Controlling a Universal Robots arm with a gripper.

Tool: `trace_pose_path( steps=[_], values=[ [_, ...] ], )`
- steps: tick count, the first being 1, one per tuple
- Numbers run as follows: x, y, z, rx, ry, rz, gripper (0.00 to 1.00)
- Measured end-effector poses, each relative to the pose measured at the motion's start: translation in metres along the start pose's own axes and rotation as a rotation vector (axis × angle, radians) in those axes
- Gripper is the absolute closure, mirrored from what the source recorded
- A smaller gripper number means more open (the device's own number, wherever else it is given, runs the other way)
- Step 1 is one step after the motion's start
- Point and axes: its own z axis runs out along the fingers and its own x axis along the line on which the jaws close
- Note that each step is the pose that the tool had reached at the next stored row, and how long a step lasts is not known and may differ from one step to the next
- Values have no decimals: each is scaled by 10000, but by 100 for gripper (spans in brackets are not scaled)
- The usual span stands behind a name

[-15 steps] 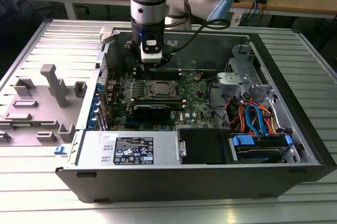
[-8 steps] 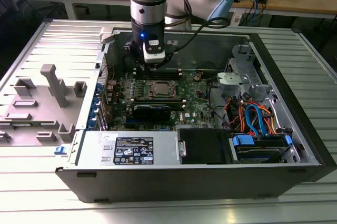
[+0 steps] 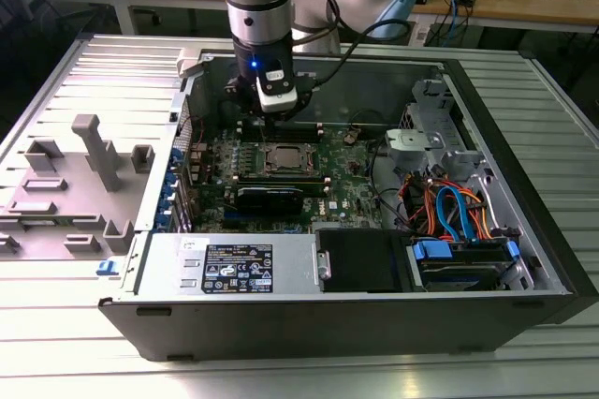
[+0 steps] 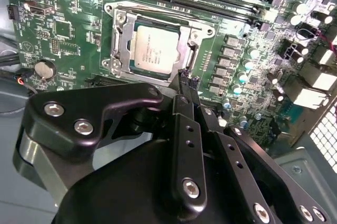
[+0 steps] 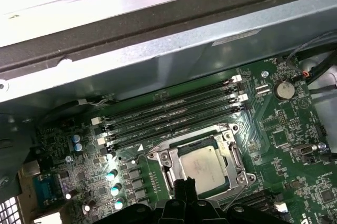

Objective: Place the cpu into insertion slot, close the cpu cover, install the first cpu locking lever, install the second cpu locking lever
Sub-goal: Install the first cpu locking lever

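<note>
The cpu, a silver-grey square chip, lies flat in the insertion slot on the green motherboard. The grey metal cpu cover lies down around it, and the chip shows through its window. In the first wrist view the cpu and cover sit beside the memory strips. My gripper hovers just above the socket's edge, its black fingers together and holding nothing. In the exterior view the gripper hangs over the socket. I cannot tell how the locking levers stand.
The open computer case has a metal wall close behind the memory strips. A long black card lies in front of the socket, with the power supply beyond it. Cables and a drive cage fill the exterior view's right. Grey fixtures stand outside the case.
</note>
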Motion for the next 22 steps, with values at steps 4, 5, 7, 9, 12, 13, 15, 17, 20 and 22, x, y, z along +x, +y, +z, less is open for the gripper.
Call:
trace_pose_path(
  steps=[4, 5, 7, 9, 12, 13, 15, 17, 20, 22],
  values=[
    [47, -14, -4, -24, 19, -262, 89],
    [55, -17, -4, -29, 20, -264, 89],
    [57, -16, -4, -30, 21, -264, 89],
    [57, -16, -4, -30, 21, -265, 89],
    [57, -16, -3, -23, 61, -264, 89],
    [58, -16, -3, 0, 220, -261, 89],
    [62, -18, -4, 22, 424, -279, 89],
    [67, -19, -4, 21, 461, -452, 89],
    [74, -21, -4, 4, 486, -796, 89],
    [80, -23, -5, -4, 501, -989, 89]
  ],
)
